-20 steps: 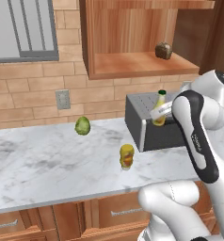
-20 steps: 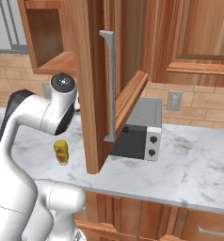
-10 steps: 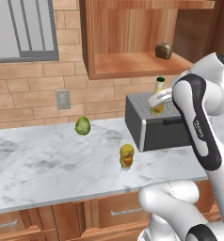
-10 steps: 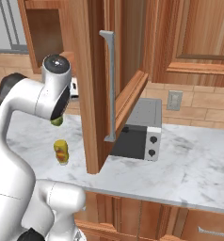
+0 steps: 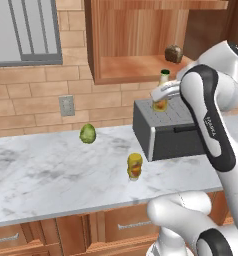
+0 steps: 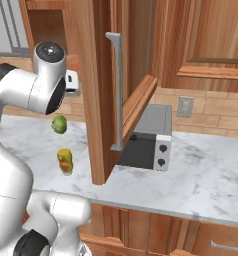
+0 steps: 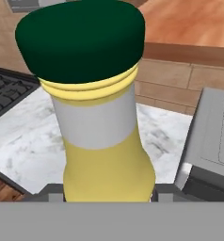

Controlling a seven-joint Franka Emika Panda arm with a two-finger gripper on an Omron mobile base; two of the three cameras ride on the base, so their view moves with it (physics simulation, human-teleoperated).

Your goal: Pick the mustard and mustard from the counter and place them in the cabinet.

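While gripper [image 5: 160, 100] pinches slim mustard bottle [image 5: 161, 93], keep upright, clear cabinet [image 5: 136, 70] lip, set down left of the brown lump.

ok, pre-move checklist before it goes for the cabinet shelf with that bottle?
1. Grip: slim yellow bottle with dark green cap sits in the gripper, lifted above the grey boxy appliance: ok.
2. Bottle upright, cap on top: ok.
3. Reddish-brown wooden cabinet open: ok.
4. Shelf room: small dark brown lump sits at the right, bare floor left of it: ok.
5. Finger contact on the bottle: ok.
6. Second, stubby yellow bottle on the marbled counter, not yet placed: not ok.
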